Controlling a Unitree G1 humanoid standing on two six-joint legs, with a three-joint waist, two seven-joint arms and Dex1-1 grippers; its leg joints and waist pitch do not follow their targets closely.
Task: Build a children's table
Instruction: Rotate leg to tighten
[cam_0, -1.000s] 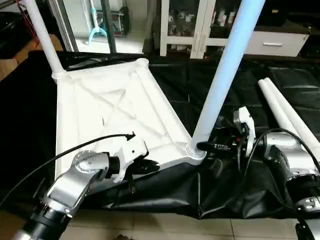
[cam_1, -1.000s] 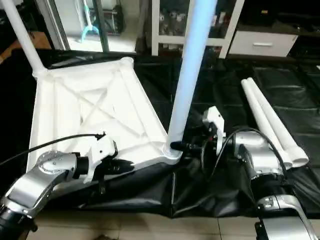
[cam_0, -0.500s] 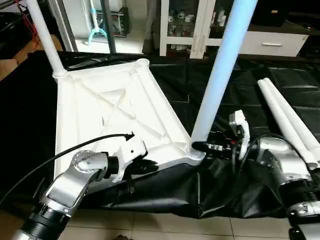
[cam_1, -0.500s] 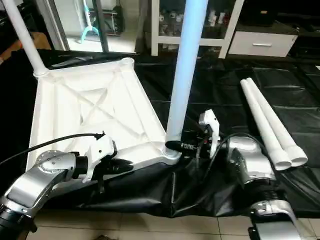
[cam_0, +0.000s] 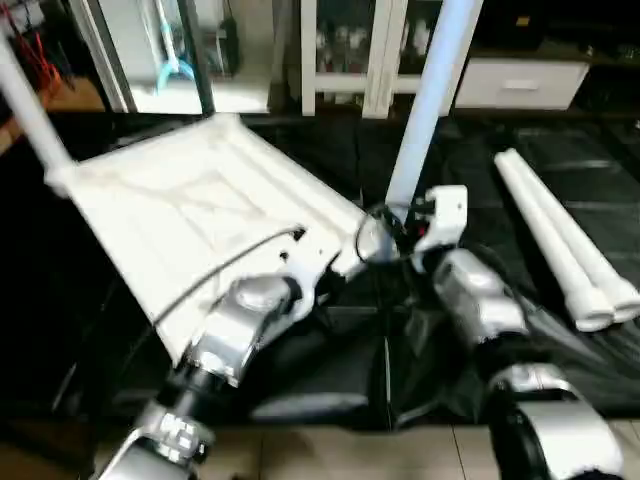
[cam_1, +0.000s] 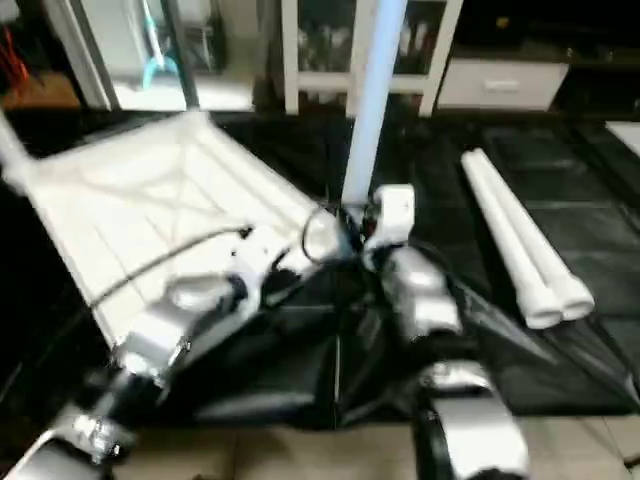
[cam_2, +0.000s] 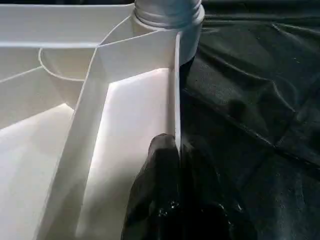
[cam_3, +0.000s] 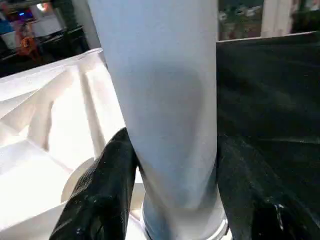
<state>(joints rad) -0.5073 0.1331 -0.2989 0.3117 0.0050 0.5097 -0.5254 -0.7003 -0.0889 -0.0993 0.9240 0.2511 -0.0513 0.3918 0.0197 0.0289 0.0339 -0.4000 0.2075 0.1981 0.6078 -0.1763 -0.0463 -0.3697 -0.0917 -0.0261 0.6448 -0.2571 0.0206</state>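
The tabletop (cam_0: 190, 210) lies underside up on a black sheet (cam_0: 470, 180), toward ten o'clock. The left hand (cam_2: 172, 200) is pinched tight on the tabletop's edge wall. The right hand (cam_3: 170, 200) clasps the base of an upright leg (cam_0: 425, 100) seated in the near corner socket. Two loose legs (cam_0: 560, 240) lie at three o'clock.
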